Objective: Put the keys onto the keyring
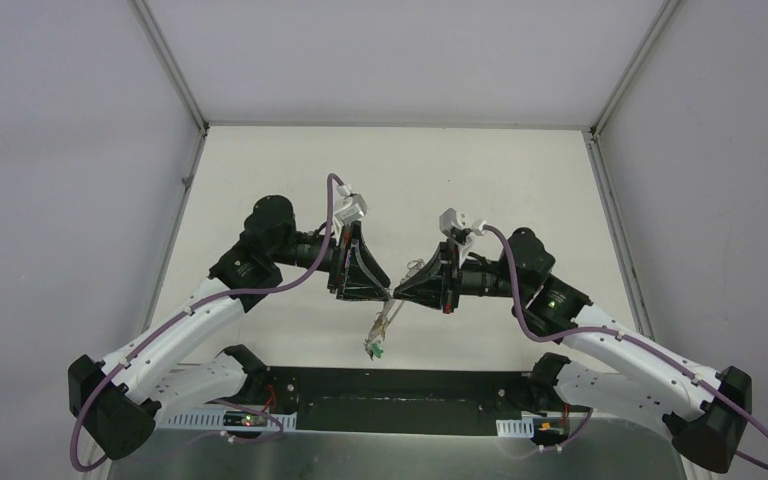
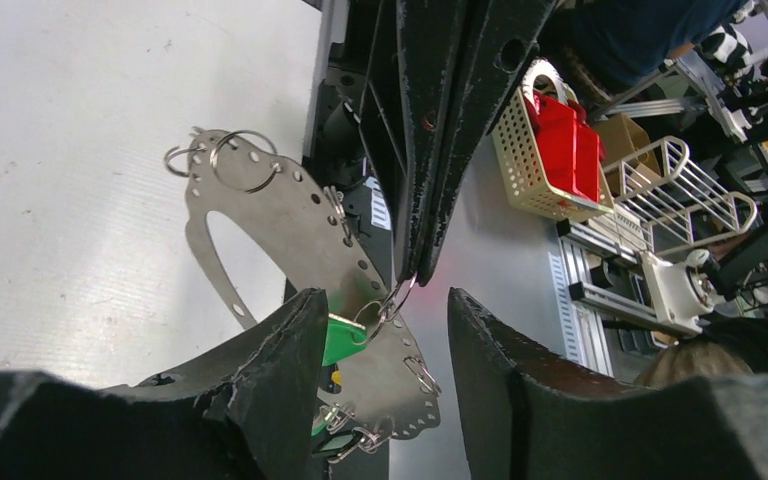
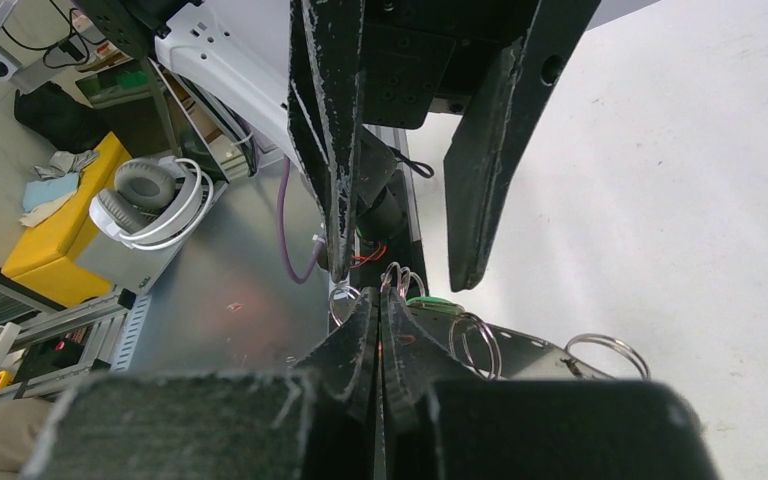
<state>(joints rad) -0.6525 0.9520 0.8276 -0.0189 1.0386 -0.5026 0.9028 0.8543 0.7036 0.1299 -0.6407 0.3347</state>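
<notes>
The keyring (image 2: pixel 290 225) is a flat grey metal crescent with holes along its edge and small split rings (image 2: pixel 245 160). It hangs in the air between both arms, also seen as keyring (image 1: pixel 384 325). My right gripper (image 3: pixel 380 300) is shut on one split ring at the keyring's edge; its tips show as right gripper (image 2: pixel 417 272). The green key (image 2: pixel 342 338) hangs from that ring, just behind my left finger; a speck of the yellow key (image 2: pixel 334 377) shows below it. My left gripper (image 2: pixel 385 300) is open, its jaws either side of the right gripper's tips and the ring.
The black base plate (image 1: pixel 400 390) lies right below the hanging keys. Off the table are a white basket with red items (image 2: pixel 550 150), a wire rack (image 2: pixel 680 190), headphones (image 3: pixel 150 200) and a yellow box (image 3: pixel 60 240). Grey walls enclose the white table (image 1: pixel 400 180).
</notes>
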